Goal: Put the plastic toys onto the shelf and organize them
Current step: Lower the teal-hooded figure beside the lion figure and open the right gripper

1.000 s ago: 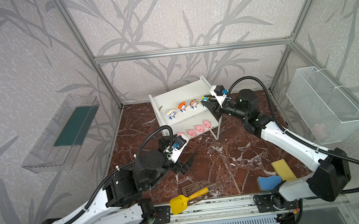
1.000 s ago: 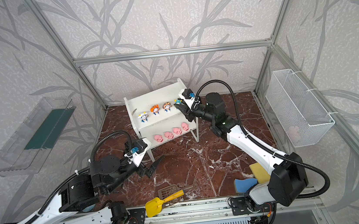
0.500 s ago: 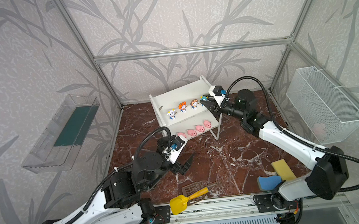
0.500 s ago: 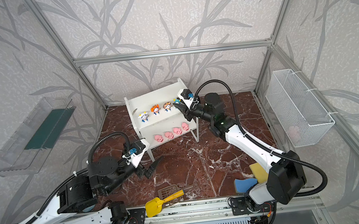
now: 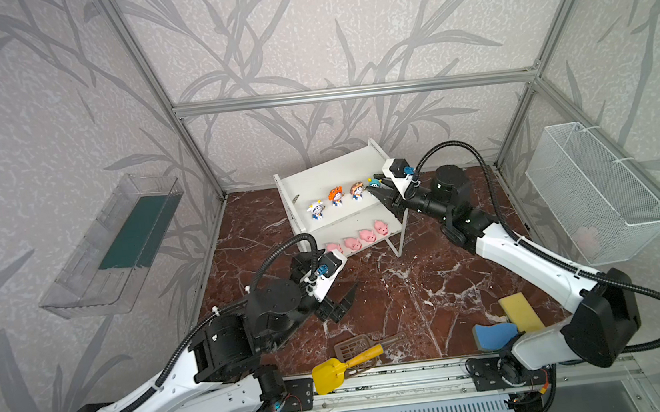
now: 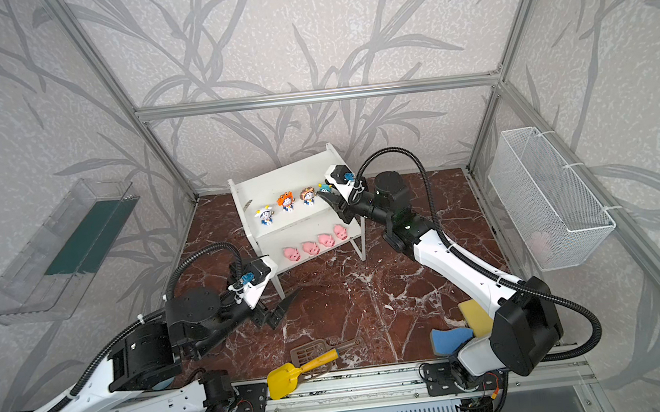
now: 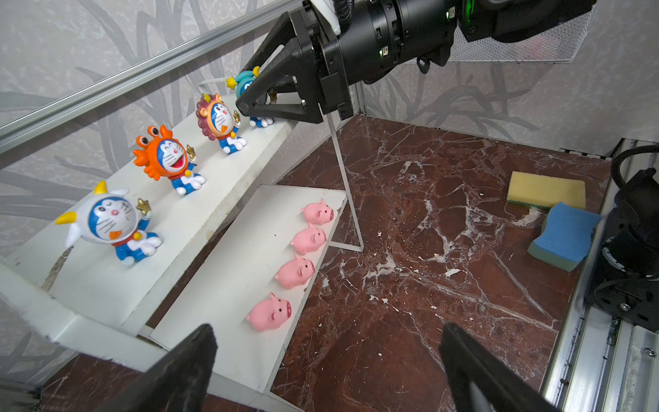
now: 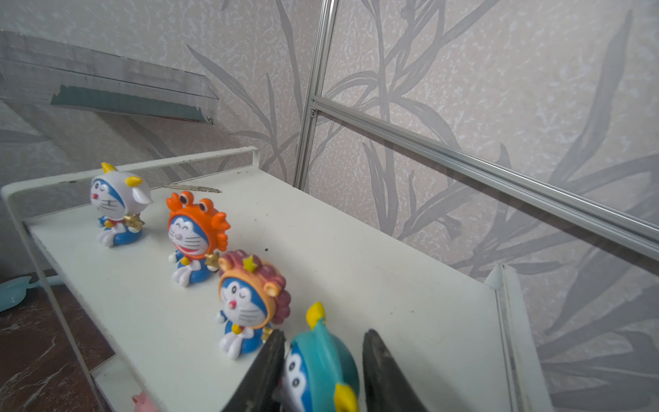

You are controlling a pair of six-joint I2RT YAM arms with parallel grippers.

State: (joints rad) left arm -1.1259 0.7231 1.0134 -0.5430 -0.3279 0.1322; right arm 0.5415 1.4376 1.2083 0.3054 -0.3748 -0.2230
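Observation:
The white two-tier shelf (image 5: 329, 173) (image 6: 287, 176) stands at the back of the marble floor. On its upper board the white (image 5: 316, 209), orange (image 5: 335, 196) and brown (image 5: 357, 191) figurines stand in a row. The teal figurine (image 8: 321, 360) (image 7: 246, 76) stands at the row's right end. My right gripper (image 8: 324, 333) (image 5: 376, 190) is open around it, one finger against its face and a gap at the other. Several pink pigs (image 5: 359, 238) (image 7: 303, 242) line the lower board. My left gripper (image 7: 326, 330) (image 5: 340, 304) hovers open and empty over the floor in front of the shelf.
A yellow scoop (image 5: 329, 374) and a brown slotted spatula (image 5: 351, 347) lie at the front edge. A yellow sponge (image 5: 519, 308) and a blue sponge (image 5: 492, 334) lie at the front right. A wire basket (image 5: 594, 191) hangs on the right wall, a clear tray (image 5: 115, 246) on the left.
My right gripper's jaws have widened a little around the teal figurine on the upper board. The left arm has stayed where it was.

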